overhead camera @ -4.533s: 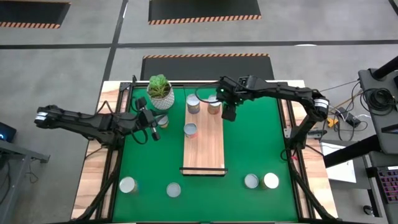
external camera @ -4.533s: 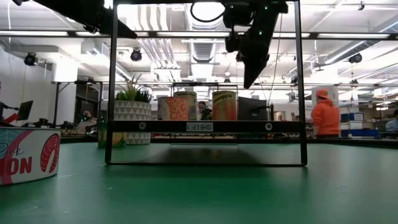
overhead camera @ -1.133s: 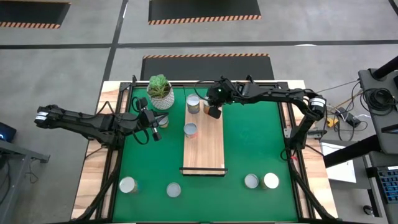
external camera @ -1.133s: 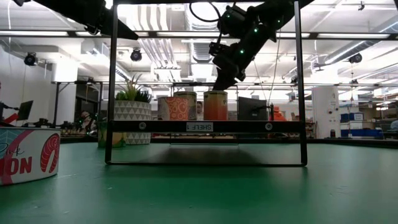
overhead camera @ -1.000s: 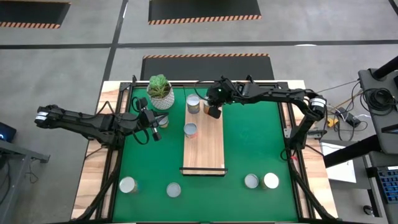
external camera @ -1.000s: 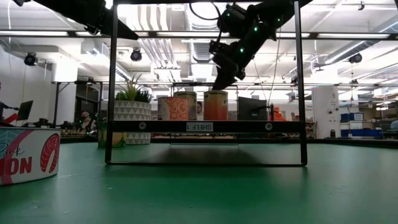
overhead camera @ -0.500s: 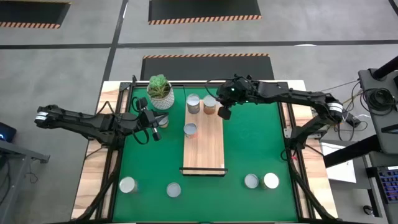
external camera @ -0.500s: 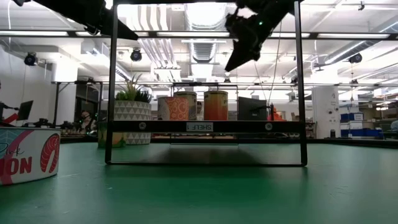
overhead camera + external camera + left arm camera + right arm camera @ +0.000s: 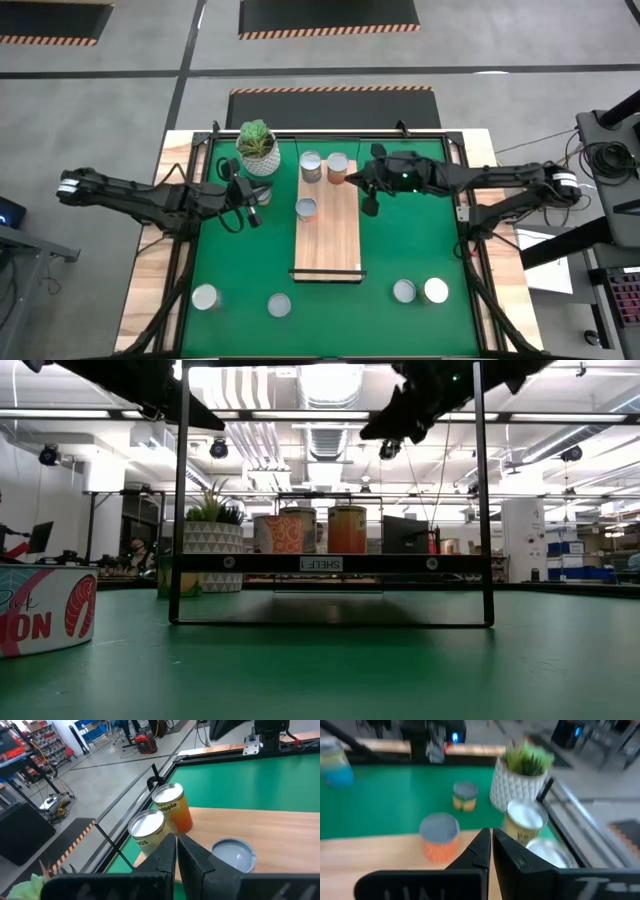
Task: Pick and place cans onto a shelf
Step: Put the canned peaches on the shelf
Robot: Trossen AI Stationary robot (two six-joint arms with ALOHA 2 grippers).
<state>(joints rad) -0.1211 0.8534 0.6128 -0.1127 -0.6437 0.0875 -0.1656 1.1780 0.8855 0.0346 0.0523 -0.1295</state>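
My right end effector (image 9: 369,206) is hanging shut and empty, right of the shelf (image 9: 328,235). Cans (image 9: 404,291) look hard, light and smooth, so I am planning to pinch round sides.

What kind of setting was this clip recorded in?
Probably a robotics lab or workshop in an industrial hall: exposed ceiling ducts, grey concrete floor with hazard-striped black mats, and a green-matted wooden table between two dark arms.

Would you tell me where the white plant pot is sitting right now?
In the high view, the plant pot stands on the green mat near its far left corner, just left of the two cans at the far end of the shelf.
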